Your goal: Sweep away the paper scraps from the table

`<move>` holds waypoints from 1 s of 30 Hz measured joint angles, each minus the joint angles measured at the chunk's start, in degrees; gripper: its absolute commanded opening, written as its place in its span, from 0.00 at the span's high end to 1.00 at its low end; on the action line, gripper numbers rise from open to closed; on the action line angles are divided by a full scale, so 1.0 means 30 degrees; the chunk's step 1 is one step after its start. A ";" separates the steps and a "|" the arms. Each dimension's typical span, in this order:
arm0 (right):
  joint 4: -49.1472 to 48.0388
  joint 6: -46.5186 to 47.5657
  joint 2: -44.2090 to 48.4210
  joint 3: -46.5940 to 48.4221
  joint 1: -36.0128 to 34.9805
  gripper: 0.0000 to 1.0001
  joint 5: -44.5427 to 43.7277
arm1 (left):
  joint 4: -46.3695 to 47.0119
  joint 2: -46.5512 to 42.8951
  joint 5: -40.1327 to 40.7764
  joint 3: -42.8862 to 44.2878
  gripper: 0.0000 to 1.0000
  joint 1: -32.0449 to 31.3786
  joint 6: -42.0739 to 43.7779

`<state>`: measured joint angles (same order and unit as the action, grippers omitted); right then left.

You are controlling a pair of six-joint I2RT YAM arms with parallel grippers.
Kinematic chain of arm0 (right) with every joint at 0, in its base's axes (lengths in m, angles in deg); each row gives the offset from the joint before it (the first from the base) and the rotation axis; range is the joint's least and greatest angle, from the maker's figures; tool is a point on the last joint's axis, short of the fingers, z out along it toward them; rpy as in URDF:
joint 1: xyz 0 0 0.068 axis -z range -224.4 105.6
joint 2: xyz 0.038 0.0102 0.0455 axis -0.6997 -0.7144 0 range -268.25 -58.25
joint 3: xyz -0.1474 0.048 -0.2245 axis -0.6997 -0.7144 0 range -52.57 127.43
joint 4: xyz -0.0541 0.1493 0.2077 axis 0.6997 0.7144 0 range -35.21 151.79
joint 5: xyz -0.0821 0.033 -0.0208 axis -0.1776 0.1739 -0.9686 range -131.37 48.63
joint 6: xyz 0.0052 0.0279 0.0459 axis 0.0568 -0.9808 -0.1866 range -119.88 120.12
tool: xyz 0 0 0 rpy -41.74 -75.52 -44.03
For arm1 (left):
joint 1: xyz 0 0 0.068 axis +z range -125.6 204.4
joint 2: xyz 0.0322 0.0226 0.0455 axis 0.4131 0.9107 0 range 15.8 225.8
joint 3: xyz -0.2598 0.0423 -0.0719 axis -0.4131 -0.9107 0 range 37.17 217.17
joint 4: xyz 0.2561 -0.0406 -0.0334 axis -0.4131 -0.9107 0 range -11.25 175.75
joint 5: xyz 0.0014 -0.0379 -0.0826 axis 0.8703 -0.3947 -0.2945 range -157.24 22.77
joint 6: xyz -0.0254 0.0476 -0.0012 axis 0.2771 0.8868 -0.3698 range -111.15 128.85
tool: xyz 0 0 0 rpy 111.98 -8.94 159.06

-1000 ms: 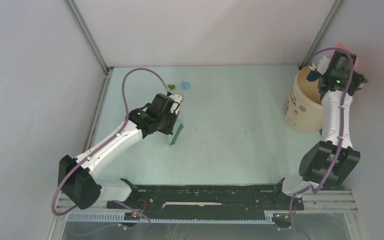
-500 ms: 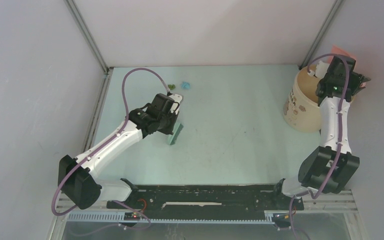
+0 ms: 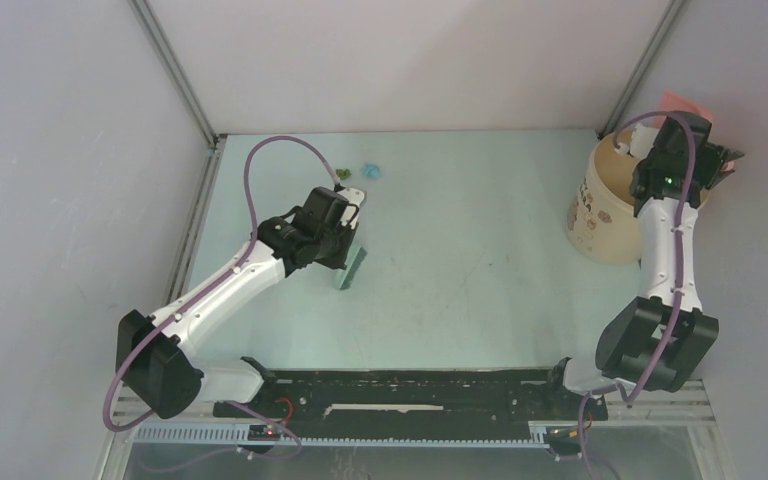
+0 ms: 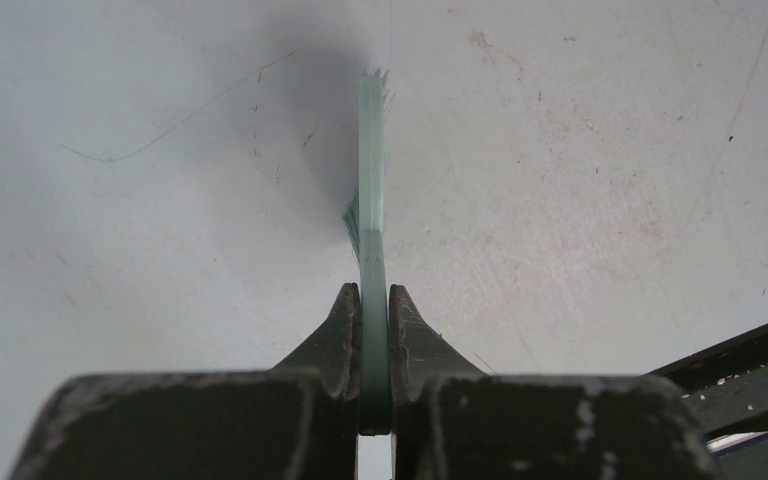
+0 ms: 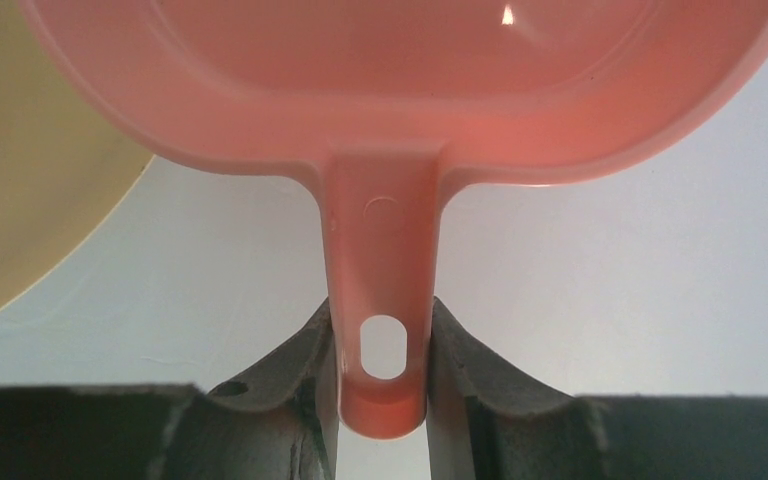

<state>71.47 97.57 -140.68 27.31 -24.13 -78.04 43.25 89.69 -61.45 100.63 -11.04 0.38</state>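
Two paper scraps lie at the far left of the table (image 3: 460, 270): a green one (image 3: 342, 174) and a light blue one (image 3: 369, 170). My left gripper (image 3: 345, 240) (image 4: 372, 300) is shut on the thin handle of a teal hand brush (image 3: 351, 266) (image 4: 372, 180), whose bristles rest on the table a little nearer than the scraps. My right gripper (image 3: 682, 125) (image 5: 382, 340) is shut on the handle of the salmon-pink dustpan (image 3: 682, 101) (image 5: 400, 80), held high over the far right rim of a beige bucket (image 3: 600, 210) (image 5: 20, 180). The pan's visible underside hides what is in it.
The bucket stands at the table's right edge by the grey side wall. Metal rails (image 3: 192, 240) border the table on the left, and the black base bar (image 3: 410, 395) of the arms runs along the near edge.
The right arm has risen slightly and tilted the dustpan more over the bucket. The left arm and brush have not moved.
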 measured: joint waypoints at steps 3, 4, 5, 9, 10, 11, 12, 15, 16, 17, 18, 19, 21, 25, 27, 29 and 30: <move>-0.0270 0.0153 0.0015 0.0000 -0.0044 1.00 -0.0131 | 0.0000 0.0000 0.0000 0.0000 0.98 0.0000 0.0000; -0.0532 0.0175 0.0015 0.0000 -0.0044 1.00 -0.0124 | 0.0000 0.0000 0.0000 0.0000 0.98 0.0000 0.0000; -0.0729 0.0175 0.0015 0.0029 -0.0044 1.00 -0.0109 | 0.0000 0.0000 0.0000 0.0000 0.98 0.0000 -0.0007; -0.0066 -0.0328 0.0007 0.0998 -0.0036 1.00 0.0073 | 0.0000 0.0000 -0.0007 0.0000 0.98 0.0000 0.0000; 0.0255 -0.0554 0.0007 0.1384 -0.0036 1.00 0.0189 | 0.0000 0.0000 -0.0007 0.0000 0.98 0.0000 0.0000; 0.0619 -0.0882 0.0007 0.1800 -0.0036 1.00 0.0372 | 0.0000 0.0000 -0.0007 0.0000 0.98 0.0000 0.0000; 0.0984 -0.1202 0.0015 0.2157 -0.0036 1.00 0.0517 | 0.0000 0.0000 -0.0007 0.0000 0.98 0.0000 0.0000; 0.3322 -0.2929 0.0029 0.3621 -0.0109 1.00 0.1464 | 0.0000 0.0000 -0.0007 0.0000 0.98 0.0000 0.0000; 0.4532 -0.3745 0.0036 0.4204 -0.0233 1.00 0.1894 | 0.0000 0.0000 -0.0007 0.0000 0.98 0.0000 0.0000; 0.5209 -0.4277 0.0066 0.4510 -0.0350 1.00 0.2164 | 0.0000 0.0000 -0.0007 0.0000 0.98 0.0000 0.0000; 0.6186 -0.4976 0.0124 0.4867 -0.0474 1.00 0.2637 | 0.0000 0.0000 -0.0007 0.0000 0.98 0.0000 0.0000; 0.7162 -0.5705 0.0204 0.5158 -0.0634 1.00 0.3140 | 0.0000 0.0000 -0.0007 0.0000 0.98 0.0000 0.0000; 0.8830 -0.6900 0.0444 0.5442 -0.1056 1.00 0.4153 | 0.0000 0.0000 -0.0007 0.0000 0.98 0.0000 0.0000; 1.2378 -0.9369 0.1231 0.5224 -0.2550 1.00 0.6353 | 0.0000 0.0000 -0.0007 0.0000 0.99 0.0000 -0.0007; 1.3442 -1.0557 0.1865 0.4466 -0.3534 1.00 0.7031 | 0.0000 0.0007 -0.0007 0.0000 1.00 0.0000 -0.0007; 1.4673 -1.2029 0.2710 0.3198 -0.4721 1.00 0.7898 | 0.0000 0.0051 0.0007 0.0000 1.00 0.0000 -0.0007; 1.5205 -1.2713 0.3075 0.2543 -0.5231 1.00 0.8386 | 0.0007 0.0087 0.0007 0.0000 1.00 0.0000 -0.0015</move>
<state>117.09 59.43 -131.46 34.94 -39.82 -52.88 43.28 89.95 -61.43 100.63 -11.04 0.34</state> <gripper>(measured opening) 0.377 0.072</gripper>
